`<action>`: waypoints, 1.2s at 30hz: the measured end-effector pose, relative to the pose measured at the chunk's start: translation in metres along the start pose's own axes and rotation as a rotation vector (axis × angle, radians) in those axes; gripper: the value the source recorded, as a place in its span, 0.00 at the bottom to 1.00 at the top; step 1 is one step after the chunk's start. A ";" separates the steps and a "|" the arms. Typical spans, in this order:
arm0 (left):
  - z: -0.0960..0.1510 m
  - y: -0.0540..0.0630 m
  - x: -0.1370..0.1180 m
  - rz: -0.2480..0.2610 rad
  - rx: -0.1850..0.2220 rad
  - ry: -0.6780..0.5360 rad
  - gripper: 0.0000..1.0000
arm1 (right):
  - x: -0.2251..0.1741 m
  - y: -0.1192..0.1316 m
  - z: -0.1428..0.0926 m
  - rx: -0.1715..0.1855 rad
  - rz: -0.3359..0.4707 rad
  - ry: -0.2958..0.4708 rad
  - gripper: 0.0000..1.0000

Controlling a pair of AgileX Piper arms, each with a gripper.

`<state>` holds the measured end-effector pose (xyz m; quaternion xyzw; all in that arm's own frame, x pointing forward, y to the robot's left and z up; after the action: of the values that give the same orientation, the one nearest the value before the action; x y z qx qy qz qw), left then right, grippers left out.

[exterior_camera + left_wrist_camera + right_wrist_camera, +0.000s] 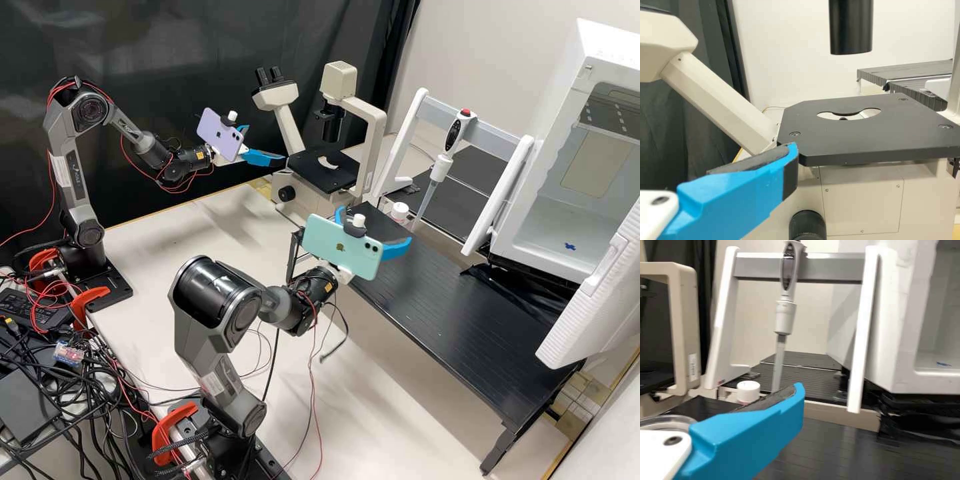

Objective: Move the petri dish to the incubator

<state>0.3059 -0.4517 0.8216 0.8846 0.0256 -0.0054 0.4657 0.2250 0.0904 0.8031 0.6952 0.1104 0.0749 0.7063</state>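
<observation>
In the high view my left gripper [267, 143] stands open beside the microscope stage, nothing between its fingers; the left wrist view shows this gripper [791, 152] in front of the stage's edge. My right gripper [376, 227] is over the end of the black table, its fingers apart. In the right wrist view a clear round rim, apparently the petri dish [669, 419], shows partly behind the white base of my right gripper [799, 390]; what it rests on is hidden. The white incubator [541, 257] stands at the right with its door open.
The microscope [372, 143] stands at the back middle, its black stage [850, 142] level. A pipette [440, 168] hangs from a white frame [864, 330] between microscope and incubator. A white-capped bottle [400, 212] stands near it. The long black table [467, 333] runs below the incubator.
</observation>
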 end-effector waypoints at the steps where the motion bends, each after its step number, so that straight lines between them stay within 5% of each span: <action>1: 0.000 0.000 0.000 0.000 0.000 0.000 1.00 | 0.000 -0.006 -0.005 0.019 0.000 0.003 1.00; 3: 0.000 0.000 0.000 0.000 0.000 0.000 1.00 | 0.000 -0.018 -0.014 0.020 -0.026 0.020 1.00; 16: 0.000 0.000 0.000 0.000 0.000 0.000 1.00 | 0.016 -0.087 -0.038 -0.118 -0.209 0.061 1.00; 36: 0.000 0.000 0.000 0.000 0.000 0.000 1.00 | 0.034 -0.080 -0.015 -0.110 -0.163 -0.032 1.00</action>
<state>0.3059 -0.4517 0.8216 0.8846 0.0256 -0.0054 0.4657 0.2501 0.1119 0.7213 0.6452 0.1509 0.0119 0.7489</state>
